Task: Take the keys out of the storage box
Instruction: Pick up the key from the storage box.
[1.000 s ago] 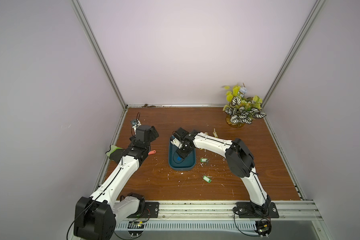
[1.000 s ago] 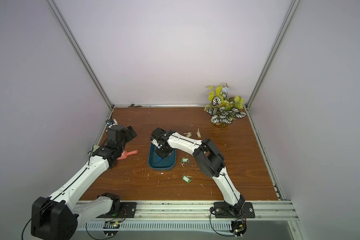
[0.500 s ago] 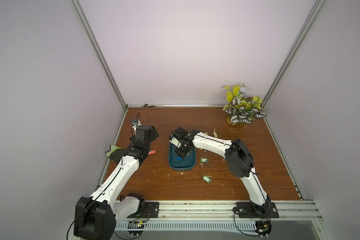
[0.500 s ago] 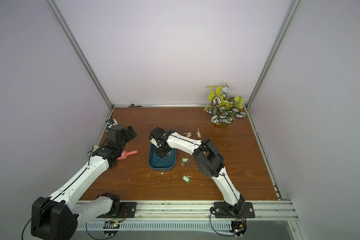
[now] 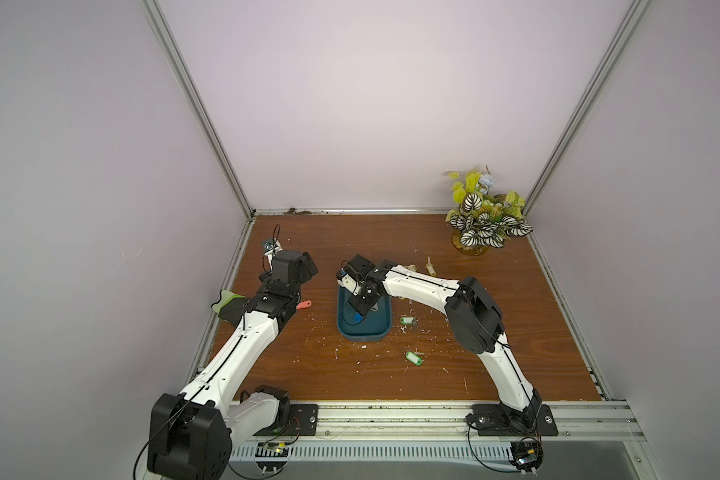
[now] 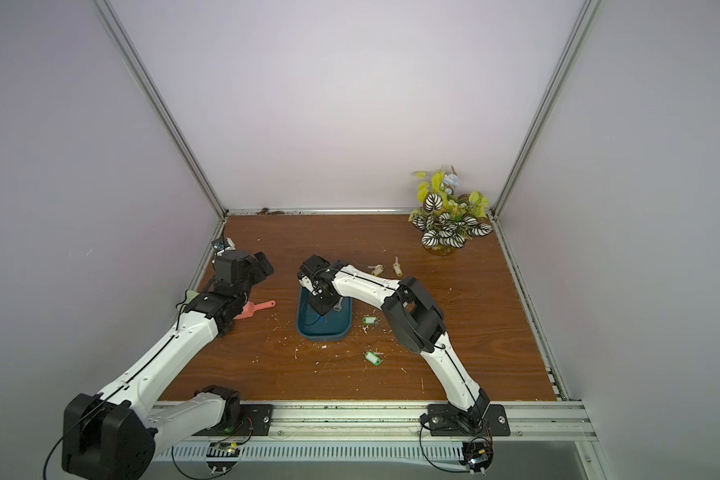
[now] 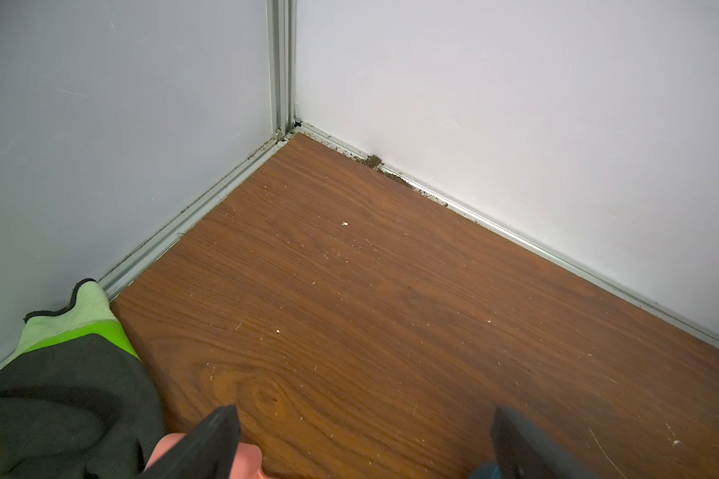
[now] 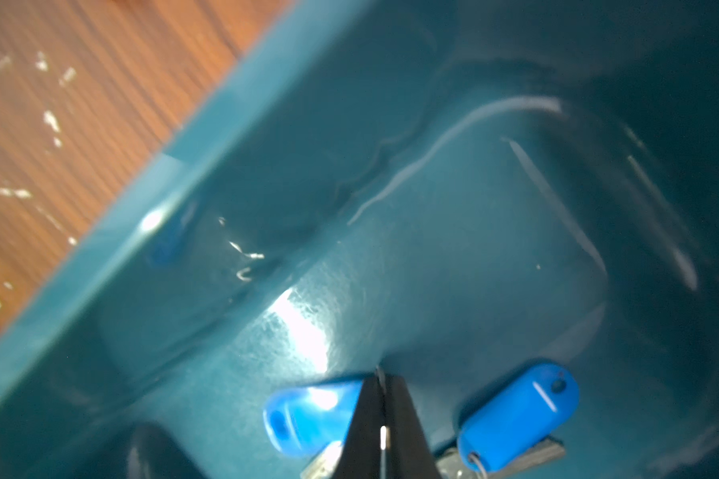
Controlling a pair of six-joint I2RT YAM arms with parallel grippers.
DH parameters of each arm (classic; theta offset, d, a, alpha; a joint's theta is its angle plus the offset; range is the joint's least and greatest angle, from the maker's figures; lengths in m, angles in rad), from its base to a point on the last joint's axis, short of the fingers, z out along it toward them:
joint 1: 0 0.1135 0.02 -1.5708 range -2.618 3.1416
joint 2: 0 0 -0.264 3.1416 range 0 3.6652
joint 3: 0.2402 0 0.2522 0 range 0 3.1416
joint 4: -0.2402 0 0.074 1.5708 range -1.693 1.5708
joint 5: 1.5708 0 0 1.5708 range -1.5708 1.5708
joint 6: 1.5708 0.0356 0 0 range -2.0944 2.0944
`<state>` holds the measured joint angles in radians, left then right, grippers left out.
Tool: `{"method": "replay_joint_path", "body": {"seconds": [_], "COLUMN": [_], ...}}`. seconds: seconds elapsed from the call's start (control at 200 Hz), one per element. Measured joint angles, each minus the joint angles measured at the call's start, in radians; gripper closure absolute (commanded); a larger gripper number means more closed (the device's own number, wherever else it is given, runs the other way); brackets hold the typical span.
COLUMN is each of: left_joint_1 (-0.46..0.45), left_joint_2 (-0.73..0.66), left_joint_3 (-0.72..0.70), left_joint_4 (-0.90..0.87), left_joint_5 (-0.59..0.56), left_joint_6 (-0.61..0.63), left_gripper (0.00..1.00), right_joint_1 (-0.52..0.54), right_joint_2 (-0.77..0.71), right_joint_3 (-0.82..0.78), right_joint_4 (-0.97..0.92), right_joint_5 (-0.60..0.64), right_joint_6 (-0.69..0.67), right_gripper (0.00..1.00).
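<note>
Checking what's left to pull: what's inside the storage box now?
In the storage box: one blue-tagged key lying free, a second blue-tagged key partly under the shut right end effector. From above, the arm covers the box's far end, so more may hide.

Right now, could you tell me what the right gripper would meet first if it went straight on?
Probably the floor of the box: the right gripper points down into it between two blue tags, with bare teal just ahead. Blur hides how near it is.
</note>
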<state>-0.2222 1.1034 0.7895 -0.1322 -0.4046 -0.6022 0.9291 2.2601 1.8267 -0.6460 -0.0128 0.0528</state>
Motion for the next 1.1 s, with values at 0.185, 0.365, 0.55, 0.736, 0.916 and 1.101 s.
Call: {"method": "replay_joint_path", "body": {"seconds": [0.185,0.365,0.55,0.736,0.916,1.101], "left_joint_1": [0.000,0.000,0.000,0.000,0.000,0.000], "left_joint_2": [-0.002,-0.003,-0.014,-0.016,-0.014,-0.007], "left_joint_3": [0.000,0.000,0.000,0.000,0.000,-0.002], "left_joint_4": [-0.001,-0.001,0.001,0.014,0.031,0.047], "left_joint_5": [0.000,0.009,0.042,0.111,0.192,0.264], "left_joint_6": [0.000,0.001,0.013,0.029,0.044,0.053], "left_gripper": [0.02,0.02,0.02,0.02,0.02,0.01], "right_joint_1": [0.000,0.000,0.000,-0.018,-0.075,-0.160], "right_joint_2": [-0.002,-0.036,-0.185,-0.399,-0.600,-0.786], "right_joint_3": [0.000,-0.014,-0.081,-0.191,-0.374,-0.637], "right_joint_4": [0.006,0.002,-0.002,0.004,0.015,0.051], "right_joint_5": [0.000,0.003,0.006,0.013,0.045,0.068], "right_joint_6": [-0.001,-0.002,0.000,0.031,0.090,0.175], "right_gripper": [1.00,1.00,1.00,1.00,1.00,1.00]}}
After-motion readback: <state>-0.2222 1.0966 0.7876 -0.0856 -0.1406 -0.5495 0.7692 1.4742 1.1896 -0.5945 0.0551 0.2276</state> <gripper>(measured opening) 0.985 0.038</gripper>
